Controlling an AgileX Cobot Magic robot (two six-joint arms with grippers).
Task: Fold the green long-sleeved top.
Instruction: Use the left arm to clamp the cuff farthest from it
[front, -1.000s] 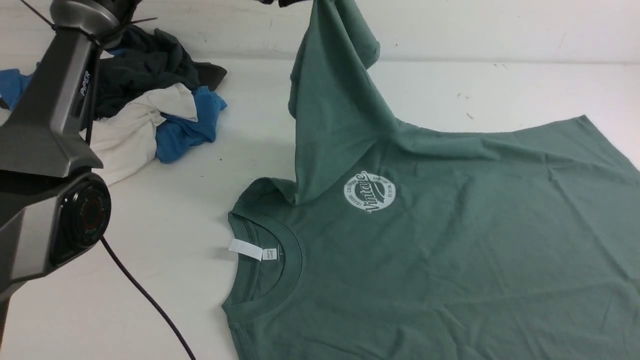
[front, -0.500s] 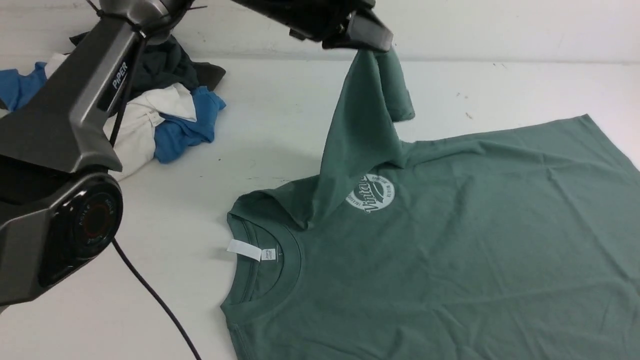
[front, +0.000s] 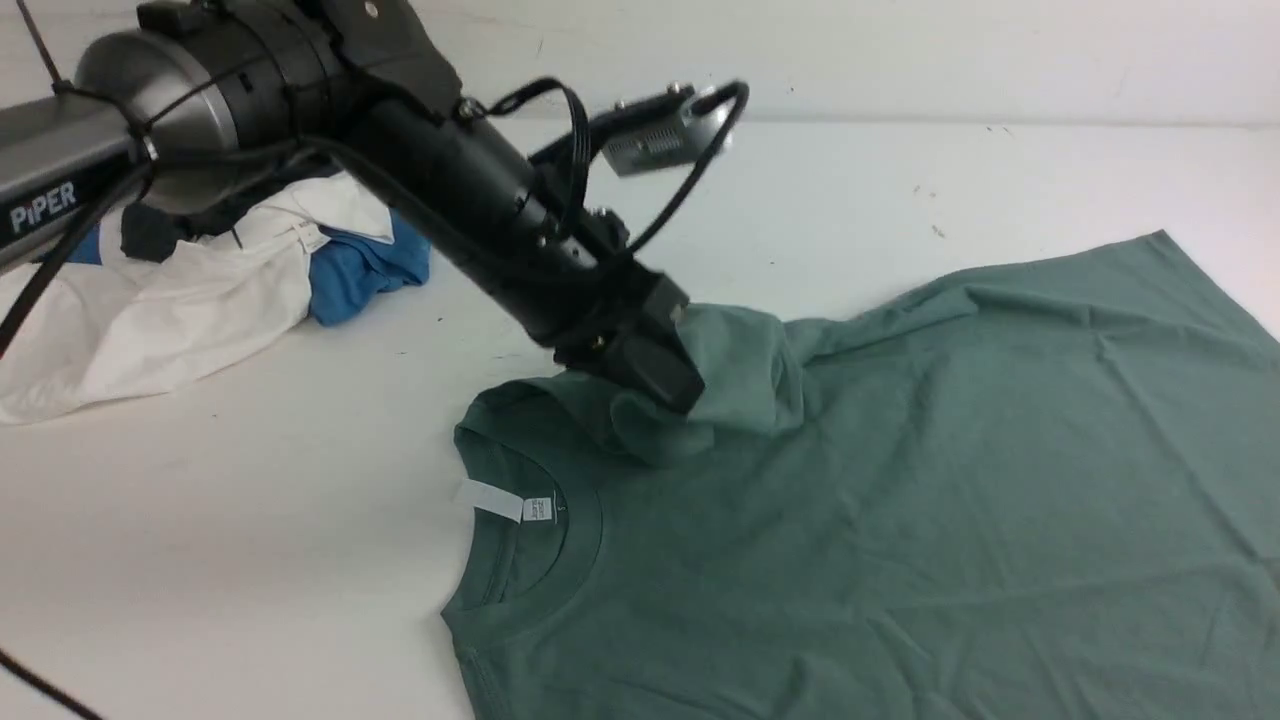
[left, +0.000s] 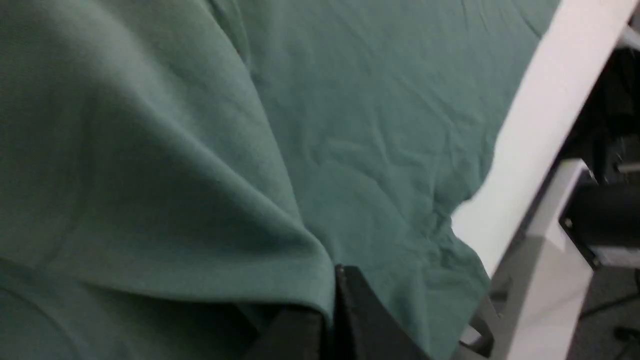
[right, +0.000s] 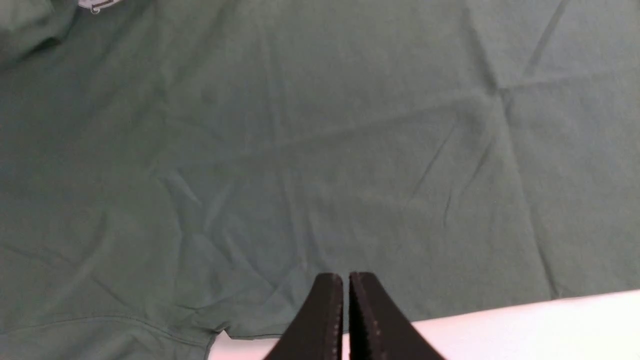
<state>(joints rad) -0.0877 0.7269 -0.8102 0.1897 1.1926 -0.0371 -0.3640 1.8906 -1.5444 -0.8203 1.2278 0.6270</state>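
Two arms on this one, and out front the left gripper (front: 682, 388) is down on the green long-sleeved top (front: 950, 480), jaws clamped on a bunched sleeve laid over the chest just beyond the collar. The top lies spread across the white table (front: 250, 560). "PiPER" reads clearly on the left arm (front: 45, 205) (the white neck tag (front: 505, 500) has print too small to read). Left wrist: black fingers (left: 365, 325) pinched tight on a green fold. Right wrist: right gripper (right: 346, 300) closed on nothing, over flat green cloth near its edge.
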